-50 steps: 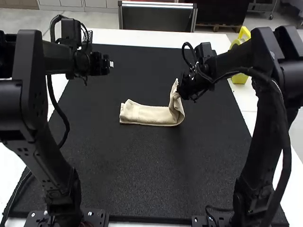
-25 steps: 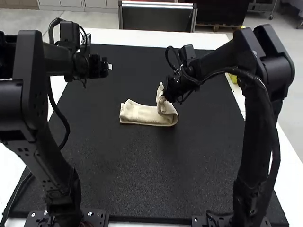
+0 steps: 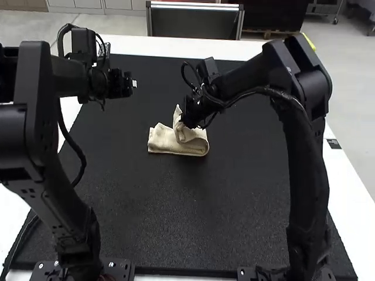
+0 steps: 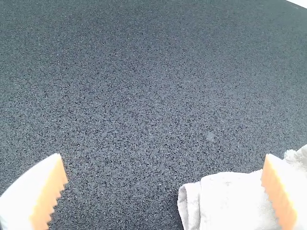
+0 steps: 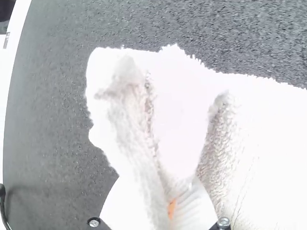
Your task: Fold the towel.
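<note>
A beige towel [image 3: 166, 140] lies as a narrow strip on the black mat, its right end raised and curled back over the strip. At that raised end is my right gripper [image 3: 186, 117]. In the right wrist view, my right gripper [image 5: 168, 203] is shut on the pinched end of the towel [image 5: 249, 143]. My left gripper [image 3: 133, 84] hangs to the left, beyond the towel and apart from it. The left wrist view has my left gripper [image 4: 165, 179] open with nothing between its fingers, and the towel [image 4: 230, 196] lower down behind one finger.
The black mat [image 3: 176, 216] covers most of the white table [image 3: 357, 193]. A yellow object [image 3: 309, 41] stands partly hidden behind the right arm. The left arm extends over the mat's left side.
My right gripper has moved left with the towel's end, curling it farther over the strip. The towel's left end has stayed in place, and the left arm has shifted only slightly.
</note>
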Robot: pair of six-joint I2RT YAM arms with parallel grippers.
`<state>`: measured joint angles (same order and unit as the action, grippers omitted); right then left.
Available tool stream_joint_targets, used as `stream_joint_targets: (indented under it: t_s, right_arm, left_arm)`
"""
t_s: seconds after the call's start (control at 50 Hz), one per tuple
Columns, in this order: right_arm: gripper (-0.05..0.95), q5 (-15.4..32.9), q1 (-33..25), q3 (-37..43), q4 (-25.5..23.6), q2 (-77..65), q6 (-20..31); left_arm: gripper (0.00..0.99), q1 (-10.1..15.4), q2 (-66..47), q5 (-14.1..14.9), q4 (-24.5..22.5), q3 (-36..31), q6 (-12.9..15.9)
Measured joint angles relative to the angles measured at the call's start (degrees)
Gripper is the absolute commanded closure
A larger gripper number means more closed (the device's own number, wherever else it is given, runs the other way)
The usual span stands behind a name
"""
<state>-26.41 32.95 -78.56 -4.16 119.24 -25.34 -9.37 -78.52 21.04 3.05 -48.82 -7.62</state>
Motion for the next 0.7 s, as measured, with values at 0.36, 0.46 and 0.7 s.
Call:
stream_joint_targets:
  t_s: [0.36, 0.46, 0.7]
  right_arm:
    - [0.92, -0.3, 1.7, -2.9, 0.0, 2.8, 0.0]
    - [0.92, -0.4, 2.4, -4.2, 0.0, 4.0, 0.0]
    - [0.92, -0.6, 4.2, -6.4, 0.2, 6.3, 0.0]
  left_arm:
    - [0.038, -0.2, 1.6, 0.0, -1.0, 1.4, -0.8]
    - [0.038, -0.4, 2.0, 0.0, -1.0, 1.5, -0.8]
    - [0.038, -0.4, 2.6, 0.0, -1.5, 2.4, -1.1]
